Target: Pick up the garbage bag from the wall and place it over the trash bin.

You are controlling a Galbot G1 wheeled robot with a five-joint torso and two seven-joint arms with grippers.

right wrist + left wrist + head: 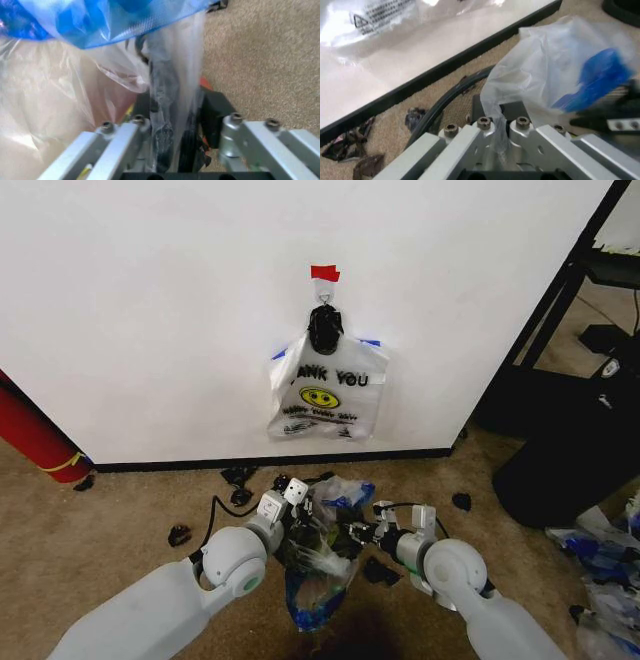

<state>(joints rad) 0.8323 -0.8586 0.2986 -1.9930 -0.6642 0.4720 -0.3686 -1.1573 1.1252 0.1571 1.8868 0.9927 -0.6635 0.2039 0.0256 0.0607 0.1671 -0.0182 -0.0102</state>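
Beige carpet [120,510] runs up to the white wall [150,300] with its black baseboard [270,459], little dark scraps scattered along it. Low in the head view, around 6 o'clock, the garbage bag [322,565] is stretched between both grippers, clear crinkly plastic with blue patches, hanging down over something dark that I can't make out. Left gripper [292,515] is at the bag's 9 o'clock side, and its fingers [485,129] are pressed together on a pinch of the film. Right gripper [362,532] sits at the 3 o'clock side; a twisted strand of the plastic runs between its fingers [127,131], but whether they actually clamp it I can't tell. Up at 12 o'clock a white THANK YOU bag [325,392] with a smiley hangs from a hook under red tape [324,273]. A black bulk [570,450] sits off at 3 o'clock.
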